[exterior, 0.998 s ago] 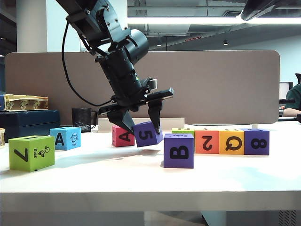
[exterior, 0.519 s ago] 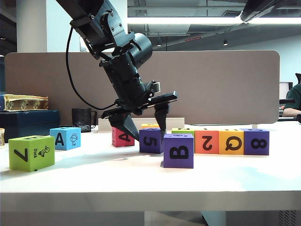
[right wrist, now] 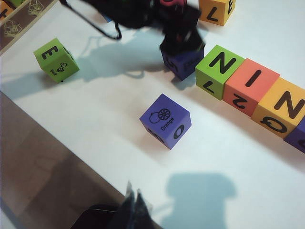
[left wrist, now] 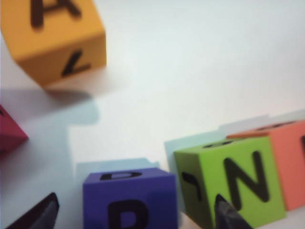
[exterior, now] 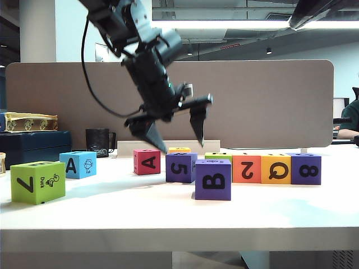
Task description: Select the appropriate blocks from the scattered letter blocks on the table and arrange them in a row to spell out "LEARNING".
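Exterior view: left gripper point(exterior: 174, 134) hangs spread wide above the purple 5 block point(exterior: 181, 167).
Right gripper point(right wrist: 133, 206) looks pinched together, empty.

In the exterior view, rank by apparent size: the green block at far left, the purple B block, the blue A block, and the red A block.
1. Green block and purple B block: look about alike, both nearest the camera, so unranked.
2. Blue A block.
3. Red A block, farthest back; nearness probably explains the differences.
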You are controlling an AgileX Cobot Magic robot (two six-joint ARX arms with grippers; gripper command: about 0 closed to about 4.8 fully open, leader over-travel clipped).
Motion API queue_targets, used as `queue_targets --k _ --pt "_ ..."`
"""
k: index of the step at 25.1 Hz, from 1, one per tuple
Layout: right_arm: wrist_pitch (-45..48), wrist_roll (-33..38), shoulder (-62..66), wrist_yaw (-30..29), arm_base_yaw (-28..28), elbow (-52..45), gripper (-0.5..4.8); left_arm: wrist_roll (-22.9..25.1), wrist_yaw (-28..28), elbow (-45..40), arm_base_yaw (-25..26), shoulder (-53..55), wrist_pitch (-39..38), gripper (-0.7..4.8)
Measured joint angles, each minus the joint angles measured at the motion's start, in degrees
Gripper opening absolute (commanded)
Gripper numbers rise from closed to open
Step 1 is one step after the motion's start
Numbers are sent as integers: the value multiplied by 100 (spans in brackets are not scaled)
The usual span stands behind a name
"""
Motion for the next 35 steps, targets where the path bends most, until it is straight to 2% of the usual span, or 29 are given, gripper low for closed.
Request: queue_targets --k 4,11,13,16,21,23,27,30,35 --pt "0 0 0 -2 0 0 -2 179 -2 356 0 -2 -256 406" --pt "0 0 0 -2 0 0 -2 1340 -848 890 22 -4 -651 398" --pt "0 0 0 2 -2 0 -2 1906 -1298 925 85 -4 -730 394" --pt "0 0 0 2 -2 0 -2 1996 -1300 925 225 -2 -772 394" --pt "-2 0 0 9 -2 0 -2 2013 -557 925 673 -13 -896 394" --pt "0 0 0 11 -2 0 -2 2013 -264 925 859 -39 -1152 394" --pt "-2 0 0 11 -2 0 -2 2011 754 925 1458 -271 -2100 394" --pt "-2 -2 0 11 -2 0 -2 1965 979 942 1880 -595 -2804 394" --pt "7 0 2 9 -2 0 -2 1974 953 960 1882 -925 -3217 394"
